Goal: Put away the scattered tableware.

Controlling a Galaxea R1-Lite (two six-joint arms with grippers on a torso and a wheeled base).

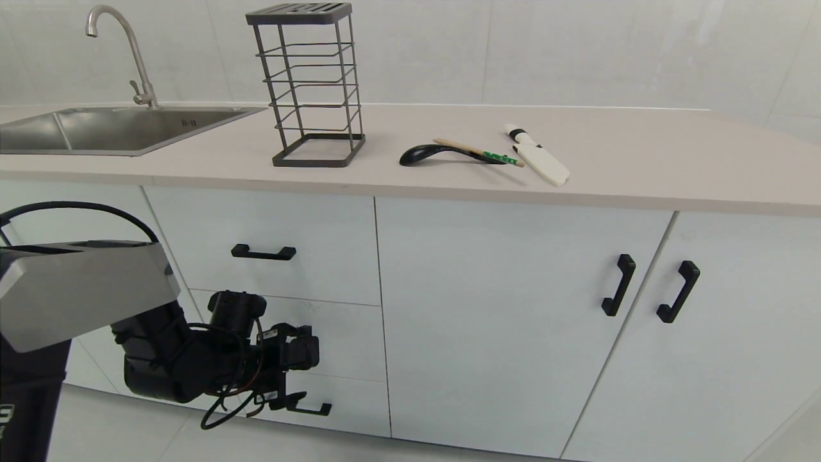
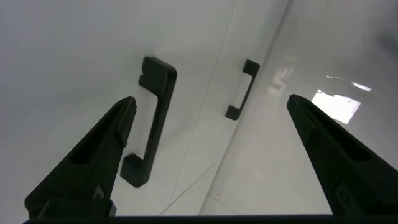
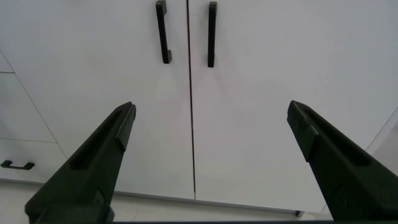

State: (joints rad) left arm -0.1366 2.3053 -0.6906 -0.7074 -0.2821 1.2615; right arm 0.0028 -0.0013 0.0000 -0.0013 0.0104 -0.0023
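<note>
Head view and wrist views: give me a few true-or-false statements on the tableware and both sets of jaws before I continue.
The black spoon stands in the wire rack. False: it lies on the countertop, to the right of the rack.
The white utensil lies on the countertop, to the right of the spoon. True.
The left jaws are shut on a drawer handle. False: they stand open, holding nothing.
The right jaws stand open, facing the cabinet doors. True.
</note>
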